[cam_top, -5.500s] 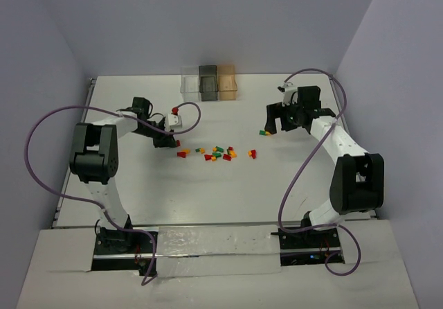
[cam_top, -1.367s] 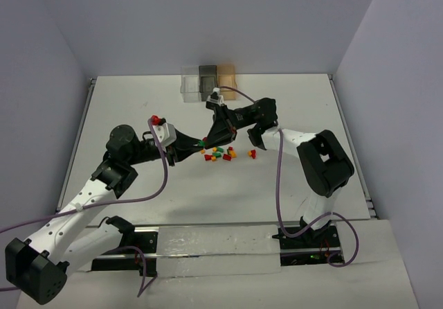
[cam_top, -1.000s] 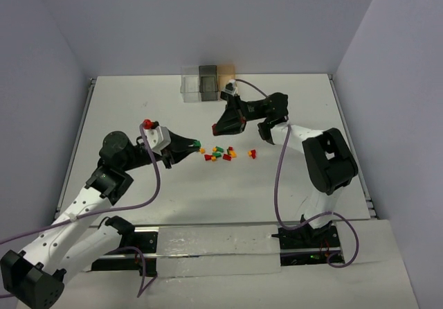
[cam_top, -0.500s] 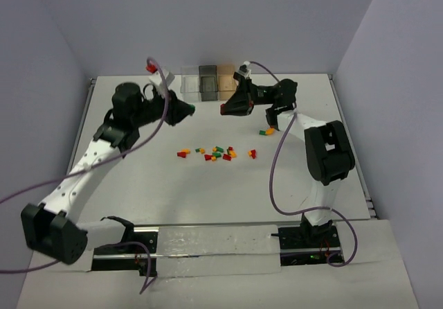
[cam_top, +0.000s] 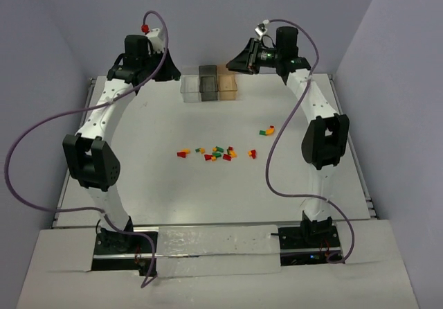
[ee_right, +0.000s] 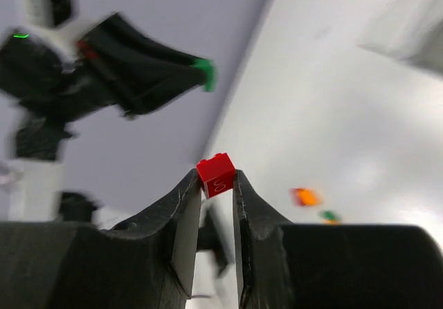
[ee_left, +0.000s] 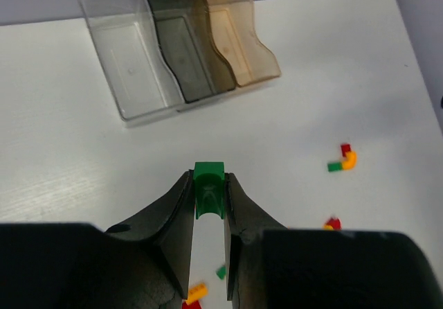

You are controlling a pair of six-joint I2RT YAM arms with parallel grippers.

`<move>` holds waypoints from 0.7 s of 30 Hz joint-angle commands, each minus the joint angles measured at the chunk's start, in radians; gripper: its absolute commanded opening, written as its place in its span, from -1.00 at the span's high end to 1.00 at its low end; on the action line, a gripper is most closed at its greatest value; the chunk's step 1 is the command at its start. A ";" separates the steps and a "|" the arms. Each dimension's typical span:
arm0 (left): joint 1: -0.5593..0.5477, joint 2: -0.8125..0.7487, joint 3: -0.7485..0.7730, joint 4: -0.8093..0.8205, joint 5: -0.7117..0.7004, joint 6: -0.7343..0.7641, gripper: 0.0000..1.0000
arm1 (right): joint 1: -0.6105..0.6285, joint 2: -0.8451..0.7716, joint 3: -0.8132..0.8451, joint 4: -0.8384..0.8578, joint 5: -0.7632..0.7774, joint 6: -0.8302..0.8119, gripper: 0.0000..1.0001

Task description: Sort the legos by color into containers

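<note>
The white counter (cam_top: 138, 184) is filling most of the overhead view. Both arms are reaching toward the top of that frame, the left arm (cam_top: 104, 111) at upper left and the right arm (cam_top: 313, 104) at upper right. Their ends are hanging on either side of the boxes (cam_top: 208, 86).

These three see-through boxes are sitting in a touching row at top centre: clear on the left, dark grey in the middle, orange-tinted on the right.

The left fingers (ee_left: 183, 195) are clamping a green brick (ee_left: 209, 176) at their tips, at mid-frame in the left wrist view and apart from the boxes at its top. The right fingers (ee_right: 190, 198) are pinching a red brick (ee_right: 217, 174). That view is blurring badly, and the dark shape with a green tip at its upper left is probably the other arm.

The loose bricks (cam_top: 214, 154) are lying clustered at the centre of the overhead frame. A smaller clump (cam_top: 266, 131) is lying right of centre, nearer the right arm.
</note>
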 commanded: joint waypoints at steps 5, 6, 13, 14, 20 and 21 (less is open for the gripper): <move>-0.005 0.104 0.048 0.195 -0.159 0.064 0.88 | 0.059 0.099 0.275 -0.460 0.666 -0.629 1.00; -0.007 0.110 0.037 0.223 -0.160 0.068 0.85 | 0.073 0.099 0.267 -0.444 0.721 -0.658 1.00; -0.009 0.250 0.117 0.260 -0.116 0.086 0.83 | 0.131 0.161 0.248 -0.311 0.930 -0.778 1.00; -0.010 0.270 0.128 0.268 -0.115 0.081 0.83 | 0.131 0.176 0.249 -0.294 0.935 -0.774 1.00; -0.013 0.363 0.169 0.313 -0.124 0.064 0.81 | 0.145 0.265 0.262 -0.218 0.964 -0.768 1.00; -0.013 0.375 0.169 0.327 -0.124 0.063 0.78 | 0.147 0.274 0.265 -0.203 0.964 -0.767 1.00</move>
